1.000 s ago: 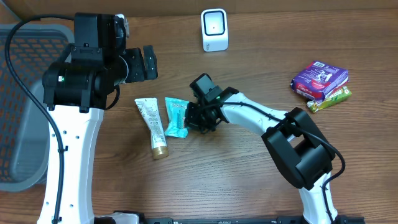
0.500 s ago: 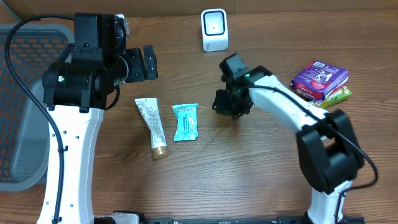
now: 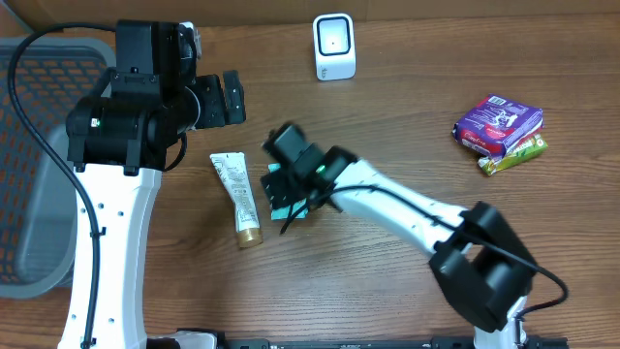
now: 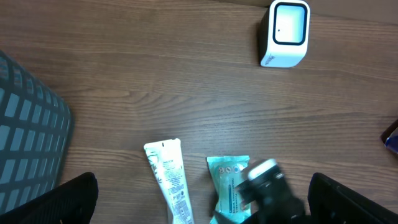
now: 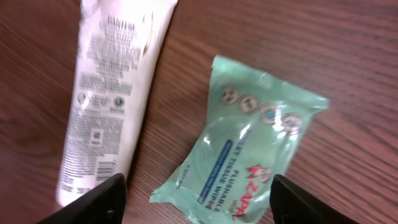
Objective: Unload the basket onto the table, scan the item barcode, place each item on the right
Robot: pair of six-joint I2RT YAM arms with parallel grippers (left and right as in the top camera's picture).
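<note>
A teal flushable-wipes packet [image 5: 249,143] lies flat on the wooden table, next to a white tube [image 5: 112,93] whose barcode faces up. My right gripper [image 5: 202,208] hovers open just over the packet, one finger on each side of its lower end, holding nothing. From overhead the right gripper [image 3: 294,199] covers most of the packet [image 3: 278,186], with the tube [image 3: 237,199] to its left. The white barcode scanner [image 3: 334,46] stands at the table's back. My left gripper [image 3: 228,97] hangs open and empty high above the table; its view shows the scanner [image 4: 285,34], tube [image 4: 171,186] and packet [image 4: 225,183].
A grey mesh basket [image 3: 29,165] fills the left edge of the table. A purple packet [image 3: 499,121] and a green bar [image 3: 513,153] lie together at the right. Bare wood separates the scanner from the tube and packet.
My right gripper, shut by the packet, swung right toward the scanner, then came back left over the packet with its jaws now open. The packet shifted slightly. The left arm stayed still.
</note>
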